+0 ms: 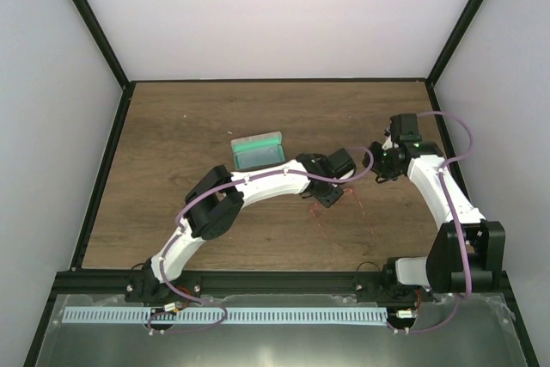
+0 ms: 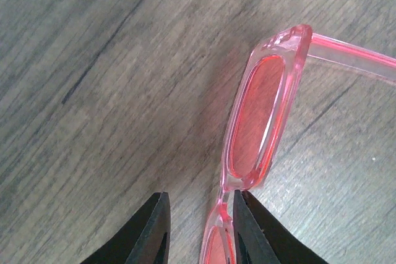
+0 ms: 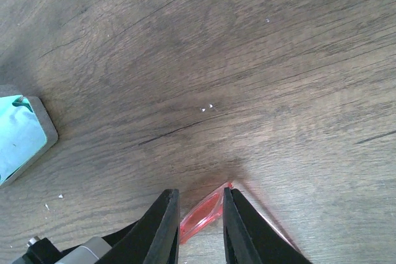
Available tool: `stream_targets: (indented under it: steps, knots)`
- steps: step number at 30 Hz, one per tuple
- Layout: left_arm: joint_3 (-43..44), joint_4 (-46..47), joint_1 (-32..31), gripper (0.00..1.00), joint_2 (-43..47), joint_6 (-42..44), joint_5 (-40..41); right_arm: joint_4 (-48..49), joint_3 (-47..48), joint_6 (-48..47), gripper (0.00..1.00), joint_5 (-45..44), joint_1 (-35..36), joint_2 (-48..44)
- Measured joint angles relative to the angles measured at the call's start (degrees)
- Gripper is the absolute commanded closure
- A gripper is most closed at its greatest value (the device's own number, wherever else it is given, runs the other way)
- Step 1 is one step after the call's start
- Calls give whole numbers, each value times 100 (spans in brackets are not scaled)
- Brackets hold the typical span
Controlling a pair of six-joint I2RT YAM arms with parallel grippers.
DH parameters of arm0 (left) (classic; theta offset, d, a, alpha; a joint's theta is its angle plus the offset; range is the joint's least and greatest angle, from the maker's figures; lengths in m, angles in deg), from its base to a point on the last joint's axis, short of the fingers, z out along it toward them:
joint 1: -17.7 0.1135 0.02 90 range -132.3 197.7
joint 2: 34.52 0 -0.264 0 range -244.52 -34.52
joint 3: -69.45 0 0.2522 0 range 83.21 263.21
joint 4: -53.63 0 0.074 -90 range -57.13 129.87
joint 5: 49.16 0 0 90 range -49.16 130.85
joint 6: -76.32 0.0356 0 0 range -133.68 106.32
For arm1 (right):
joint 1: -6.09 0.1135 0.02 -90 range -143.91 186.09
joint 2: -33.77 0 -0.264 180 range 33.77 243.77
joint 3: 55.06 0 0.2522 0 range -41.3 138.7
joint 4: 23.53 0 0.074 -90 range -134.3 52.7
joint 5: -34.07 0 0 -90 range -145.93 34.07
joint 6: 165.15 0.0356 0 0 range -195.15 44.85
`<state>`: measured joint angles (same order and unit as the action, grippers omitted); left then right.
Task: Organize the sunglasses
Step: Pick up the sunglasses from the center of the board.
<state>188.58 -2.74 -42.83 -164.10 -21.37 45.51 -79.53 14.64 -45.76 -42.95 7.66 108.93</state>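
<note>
Left hand point(image 2: 199, 205) straddles sunglasses point(image 2: 257, 122) bridge, not clamped; right hand point(image 3: 199, 199) holds nothing; case point(image 1: 257, 138) open, well apart.

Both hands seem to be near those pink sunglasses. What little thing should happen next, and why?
Probably the left hand should close fully on the sunglasses: the frame sits between its fingers, but a gap shows beside one finger. The right hand holds no part of them.
</note>
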Motion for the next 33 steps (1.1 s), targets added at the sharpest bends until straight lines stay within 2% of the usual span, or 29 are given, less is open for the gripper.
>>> stream_targets:
  steps: [1, 3, 4, 8, 13, 20, 27, 33]
  knots:
    - [-50, 13, 0, 69, 28, 0, -11, 17, -9, 0, 80, 11, 0, 0]
    - [-125, 17, 0, 55, 83, -7, -42, 44, -39, 0, 80, 37, 0, 0]
    - [-155, 11, 0, 52, 109, -11, -55, 55, -63, 0, 80, 50, 0, 4]
    - [-229, 9, 0, 49, 151, -76, -116, 83, -87, 0, 80, 85, 0, 33]
    - [-310, 35, 0, 51, 234, -118, -155, 116, -116, 0, 80, 101, 0, 33]
    - [-835, 195, 0, 66, 715, -146, -267, 149, -149, 0, 80, 138, 0, 76]
    - [-1163, 313, 0, 70, 852, -122, -286, 162, -149, 0, 80, 190, 0, 118]
    - [-1167, 317, 0, 78, 852, -107, -328, 162, -151, 0, 80, 201, 0, 118]
